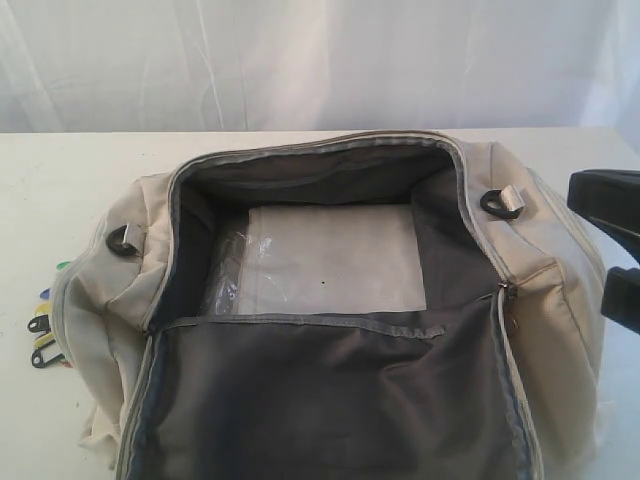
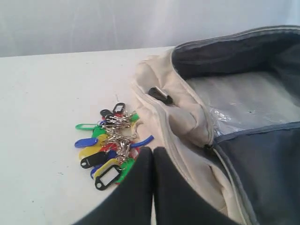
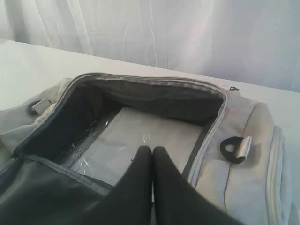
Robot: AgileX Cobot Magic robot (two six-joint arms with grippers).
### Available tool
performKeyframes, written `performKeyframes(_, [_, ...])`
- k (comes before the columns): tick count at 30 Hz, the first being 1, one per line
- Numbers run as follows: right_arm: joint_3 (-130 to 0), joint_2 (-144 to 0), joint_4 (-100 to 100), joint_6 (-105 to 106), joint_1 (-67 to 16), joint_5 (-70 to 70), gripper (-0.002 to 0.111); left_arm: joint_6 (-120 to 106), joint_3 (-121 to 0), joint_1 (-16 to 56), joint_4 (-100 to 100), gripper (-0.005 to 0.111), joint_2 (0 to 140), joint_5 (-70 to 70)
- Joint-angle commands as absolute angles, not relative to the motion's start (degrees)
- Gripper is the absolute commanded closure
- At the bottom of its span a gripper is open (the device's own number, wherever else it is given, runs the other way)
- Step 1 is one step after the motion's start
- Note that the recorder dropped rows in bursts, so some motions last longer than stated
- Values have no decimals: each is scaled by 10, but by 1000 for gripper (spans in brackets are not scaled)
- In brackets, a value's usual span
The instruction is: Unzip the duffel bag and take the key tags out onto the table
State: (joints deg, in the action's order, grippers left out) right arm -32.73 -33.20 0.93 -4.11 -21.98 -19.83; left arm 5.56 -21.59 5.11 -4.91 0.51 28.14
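Note:
The cream duffel bag (image 1: 560, 300) lies unzipped on the white table (image 1: 60, 200), its lid flap folded toward the near edge and the dark grey lining showing. The bunch of coloured key tags (image 2: 110, 150) lies on the table (image 2: 42, 103) right beside the bag's end (image 2: 187, 117); the exterior view catches only its edge (image 1: 45, 325). My left gripper (image 2: 153, 150) seems shut on something thin, just short of the tags. My right gripper (image 3: 152, 149) is shut and empty, hovering beside the bag's right end.
A white panel under clear plastic (image 1: 335, 258) covers the bag's floor. Black D-rings sit at both ends of the bag (image 1: 125, 240) (image 1: 500, 203). A black part of the right arm (image 1: 605, 200) shows at the right edge. A white curtain (image 1: 320, 60) hangs behind the table.

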Motion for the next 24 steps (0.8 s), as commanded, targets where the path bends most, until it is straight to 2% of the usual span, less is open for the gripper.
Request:
performKeyframes(1, [-326,-326,4,-43,-223,-196,108,56,-213,1,-54,107,0,279])
performKeyframes(5, [-326,-326,4,-43,-223,-196,108,56,-213,-20,-54,107,0,278])
performKeyframes(16, [-326,-326,4,-43,-223,-196,108,56,-211,-20,-55,107,0,276])
performKeyframes(24, [-326,-326,4,-43,-223,-196,108,56,-75,-20,-52,107,0,145])
